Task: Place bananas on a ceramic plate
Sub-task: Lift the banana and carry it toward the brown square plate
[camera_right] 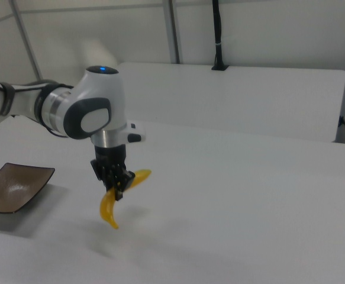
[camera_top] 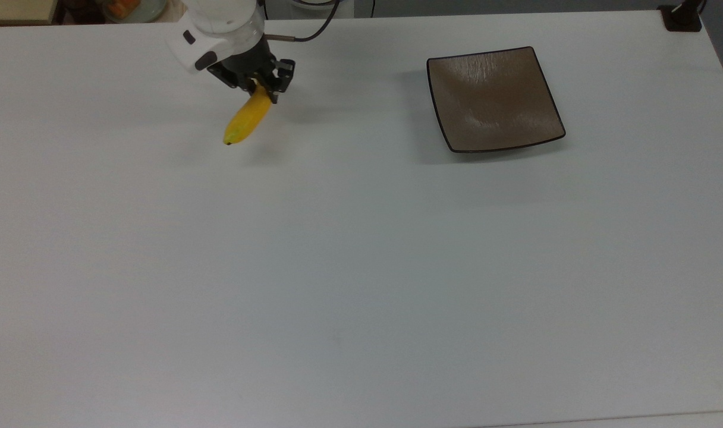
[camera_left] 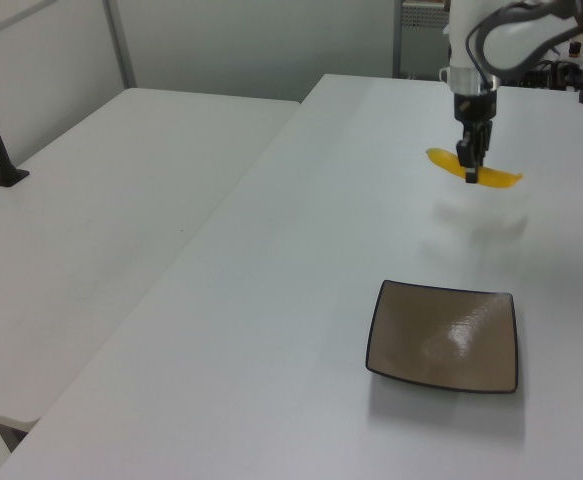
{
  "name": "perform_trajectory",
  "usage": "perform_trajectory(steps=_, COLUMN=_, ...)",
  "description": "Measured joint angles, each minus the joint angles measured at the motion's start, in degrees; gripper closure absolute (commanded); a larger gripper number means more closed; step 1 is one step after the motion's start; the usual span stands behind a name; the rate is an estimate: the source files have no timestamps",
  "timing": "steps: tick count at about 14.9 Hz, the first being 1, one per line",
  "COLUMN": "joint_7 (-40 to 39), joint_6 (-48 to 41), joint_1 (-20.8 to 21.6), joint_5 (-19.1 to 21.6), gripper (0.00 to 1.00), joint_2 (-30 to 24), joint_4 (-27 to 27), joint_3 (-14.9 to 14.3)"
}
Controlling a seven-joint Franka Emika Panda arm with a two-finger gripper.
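My gripper (camera_top: 260, 89) (camera_left: 469, 172) (camera_right: 118, 190) is shut on the yellow banana (camera_top: 246, 119) (camera_left: 497, 178) (camera_right: 109, 212) near its middle and holds it in the air above the white table, its shadow on the surface below. The banana's dark-tipped end hangs lower in the top view. The square brown-grey ceramic plate (camera_top: 496, 98) (camera_left: 445, 335) (camera_right: 12, 187) lies empty on the table, well off to the top view's right of the banana.
A white table (camera_top: 361, 267) carries everything. A second white table (camera_left: 101, 220) stands alongside in the left view. A black post base (camera_top: 681, 16) sits at the far right corner in the top view. A bowl (camera_top: 129, 8) lies beyond the table's back edge.
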Motion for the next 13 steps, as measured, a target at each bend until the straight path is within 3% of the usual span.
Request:
perform_trajectory(steps=4, joint_7=3.50, joint_6=-2.53, joint_1=0.95, joint_5=2.77, gripper=0.74, joint_2=-0.62, joint_4=3.90, joint_3=4.87)
perform_trajectory(steps=9, joint_7=12.73, joint_6=-2.63, joint_1=1.68, joint_5=2.90, gripper=0.74, joint_2=-1.00, joint_4=5.92, joint_3=16.47)
perform_trajectory(steps=13, joint_7=17.46, joint_6=-1.70, joint_1=2.79, joint_5=2.90, gripper=0.70, joint_2=-0.69, joint_4=5.92, joint_3=23.55)
